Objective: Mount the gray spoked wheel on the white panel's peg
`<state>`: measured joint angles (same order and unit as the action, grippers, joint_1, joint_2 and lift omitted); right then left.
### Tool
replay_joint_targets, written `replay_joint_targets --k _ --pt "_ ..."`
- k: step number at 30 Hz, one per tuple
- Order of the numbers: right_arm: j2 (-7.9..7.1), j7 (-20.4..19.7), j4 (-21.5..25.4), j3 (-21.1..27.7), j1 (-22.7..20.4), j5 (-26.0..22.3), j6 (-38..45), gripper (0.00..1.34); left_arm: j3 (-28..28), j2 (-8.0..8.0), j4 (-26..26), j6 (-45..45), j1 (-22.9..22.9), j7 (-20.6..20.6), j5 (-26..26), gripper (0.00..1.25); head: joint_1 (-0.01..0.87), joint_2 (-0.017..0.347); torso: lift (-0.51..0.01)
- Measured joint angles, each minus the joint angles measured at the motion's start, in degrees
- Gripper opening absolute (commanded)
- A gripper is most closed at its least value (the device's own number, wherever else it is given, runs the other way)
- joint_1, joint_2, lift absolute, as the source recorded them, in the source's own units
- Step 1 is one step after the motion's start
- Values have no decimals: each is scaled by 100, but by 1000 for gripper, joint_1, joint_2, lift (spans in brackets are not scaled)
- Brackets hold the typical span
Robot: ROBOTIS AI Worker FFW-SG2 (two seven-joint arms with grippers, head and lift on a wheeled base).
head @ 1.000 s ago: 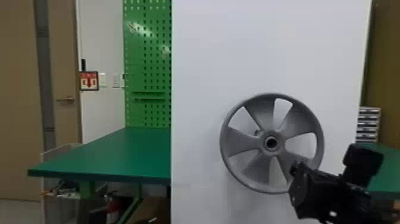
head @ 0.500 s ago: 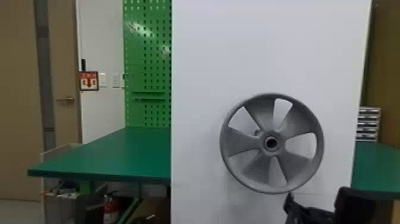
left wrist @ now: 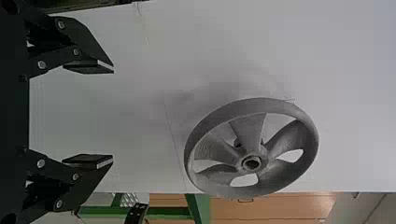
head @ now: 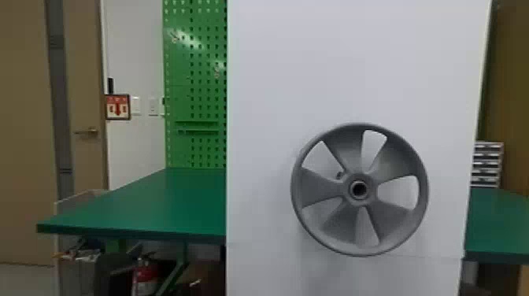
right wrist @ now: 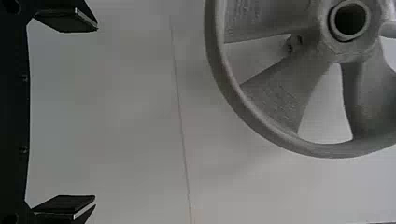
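Observation:
The gray spoked wheel (head: pixel 326 220) hangs upright against the white panel (head: pixel 346 71), held by neither gripper; its hub covers the spot behind it. In the left wrist view the wheel (left wrist: pixel 248 130) is seen obliquely, and my left gripper (left wrist: pixel 113 114) stands open, apart from it with nothing between its fingers. In the right wrist view my right gripper (right wrist: pixel 97 116) is also open and holds nothing, with part of the wheel (right wrist: pixel 285 88) beyond its fingertips, not touching them.
A green table (head: pixel 137 204) extends left of the panel, with a green pegboard (head: pixel 196 90) behind it. Another green tabletop (head: pixel 496 220) and a stack of small drawers (head: pixel 487 165) are to the right. A fire extinguisher (head: pixel 145 275) stands under the left table.
The right arm, earlier beside the wheel's lower right edge, has moved down and out of the head view. The wheel has kept its place on the panel.

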<state>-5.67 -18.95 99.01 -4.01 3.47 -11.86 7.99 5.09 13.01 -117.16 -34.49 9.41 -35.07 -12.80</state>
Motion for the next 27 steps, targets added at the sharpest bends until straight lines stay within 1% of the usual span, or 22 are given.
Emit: replay_joint_targets --k 4,7,9,12,16,20,27 --pt "115 89 -390 -14 -139 78 -451 1339 -21 -16 0 3 0 0 23 721 123 -8 -401" --pt "216 366 -818 19 -210 170 -974 1333 -35 -22 0 4 -4 0 44 724 123 -8 -401" --pt "300 623 -1125 95 -235 301 -1291 1333 -45 -26 0 4 -16 0 56 727 123 -8 -401" --pt "395 842 -1510 213 -254 510 -1636 1333 -51 -32 0 4 -25 0 65 727 123 -8 -401" --pt "446 916 -1974 283 -272 584 -1995 1327 -53 -35 0 4 -27 0 73 729 123 -8 -401" --pt "469 964 -2311 314 -309 570 -2300 1305 -53 -35 0 4 -30 0 84 730 123 -8 -401" --pt "474 982 -2952 331 -328 558 -2973 1255 -52 -38 6 4 -36 0 113 730 123 -8 -401"
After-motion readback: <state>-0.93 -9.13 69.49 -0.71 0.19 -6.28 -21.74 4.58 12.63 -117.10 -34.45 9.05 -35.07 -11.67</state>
